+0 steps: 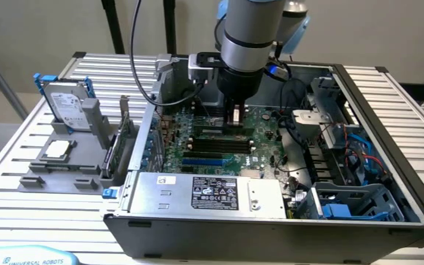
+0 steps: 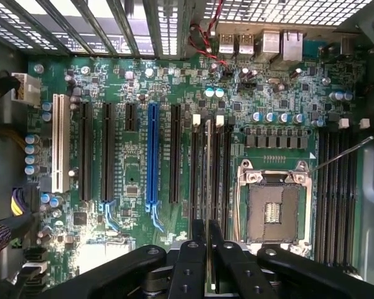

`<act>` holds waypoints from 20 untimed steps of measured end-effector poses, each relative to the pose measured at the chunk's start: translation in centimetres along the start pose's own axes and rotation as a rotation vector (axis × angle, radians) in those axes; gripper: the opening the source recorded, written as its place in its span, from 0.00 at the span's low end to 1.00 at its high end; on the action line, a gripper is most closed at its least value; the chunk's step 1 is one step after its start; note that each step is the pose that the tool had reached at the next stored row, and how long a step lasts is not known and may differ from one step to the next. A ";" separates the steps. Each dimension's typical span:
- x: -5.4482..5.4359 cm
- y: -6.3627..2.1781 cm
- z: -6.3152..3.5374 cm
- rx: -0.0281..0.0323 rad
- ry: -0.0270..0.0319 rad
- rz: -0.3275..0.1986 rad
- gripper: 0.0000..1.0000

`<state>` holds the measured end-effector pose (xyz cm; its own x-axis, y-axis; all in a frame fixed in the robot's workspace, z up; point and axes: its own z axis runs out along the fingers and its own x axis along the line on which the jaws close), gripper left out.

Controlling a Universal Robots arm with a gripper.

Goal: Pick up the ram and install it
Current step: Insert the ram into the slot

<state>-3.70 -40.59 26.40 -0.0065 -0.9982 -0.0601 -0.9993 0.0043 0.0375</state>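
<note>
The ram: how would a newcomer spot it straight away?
In the open computer case, find the green motherboard. The ram is the thin stick seen edge-on, clamped in the gripper over the black memory slots beside the empty processor socket; it alone is gripped, standing on edge.

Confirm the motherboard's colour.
Green. The motherboard shows best in the wrist view.

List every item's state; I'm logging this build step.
Thin green ram stick: clamped edge-on between the fingers, over the black memory slots.
Black gripper: shut on the ram stick.
Square metal processor socket: open, empty.
Dark grey computer case: side open.
Silver hard drive: upright in the grey holder.
</note>
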 end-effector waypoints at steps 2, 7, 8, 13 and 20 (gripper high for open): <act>0.1 -0.01 0.35 0.0000 0.0001 0.000 0.13; 0.2 -0.05 1.26 -0.0002 0.0008 -0.001 0.13; 0.2 -0.07 1.44 -0.0001 0.0016 -0.001 0.13; 0.2 -0.11 2.35 -0.0002 0.0057 -0.002 0.13; 0.3 -0.16 3.16 0.0009 0.0166 -0.002 0.13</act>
<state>-3.67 -40.69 23.23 -0.0036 -0.9990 -0.0436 -0.9993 0.0020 0.0364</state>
